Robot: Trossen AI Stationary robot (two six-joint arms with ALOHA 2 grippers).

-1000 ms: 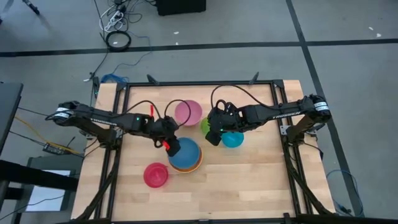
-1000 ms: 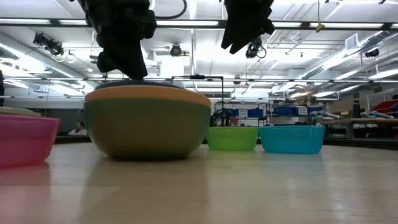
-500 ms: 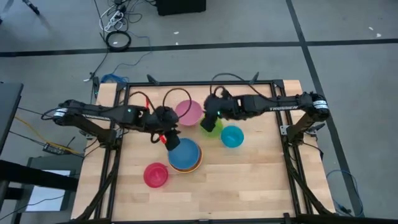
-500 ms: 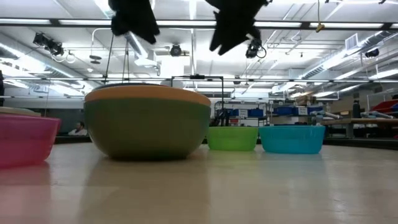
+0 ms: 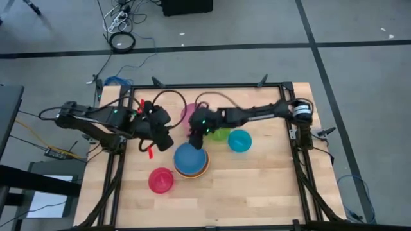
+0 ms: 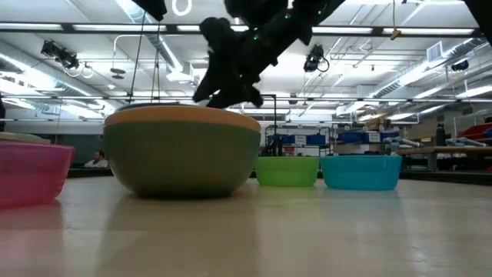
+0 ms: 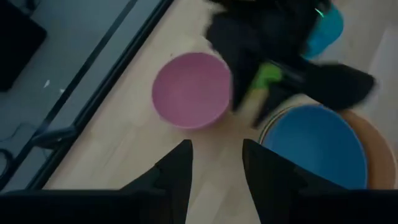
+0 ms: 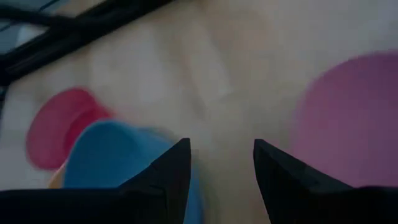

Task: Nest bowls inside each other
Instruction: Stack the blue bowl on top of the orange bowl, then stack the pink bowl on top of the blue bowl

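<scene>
A blue bowl [image 5: 191, 158] sits nested in an orange bowl [image 5: 204, 168], itself inside a dark green bowl [image 6: 183, 158], near the table's middle. The pink bowl [image 5: 189, 113], lime green bowl [image 5: 221, 134], teal bowl [image 5: 239, 140] and red bowl [image 5: 160, 181] each stand alone on their bases. My right gripper [image 5: 194, 137] is open. It hangs low over the gap between the pink bowl and the stack's far rim. My left gripper [image 5: 167, 142] is open too, raised to the left of the stack.
The black frame rails [image 5: 205, 86] run along the table's far edge and both sides. Bare wood [image 5: 257, 186] lies toward the near right. The two arms' grippers are close together above the stack's far left side.
My left gripper has risen from over the blue bowl and drawn back toward the table's left edge. My right gripper has swung from above the lime green bowl toward the table's left and come down, tipping, to the gap between the pink bowl and the stack. No bowl has moved.
</scene>
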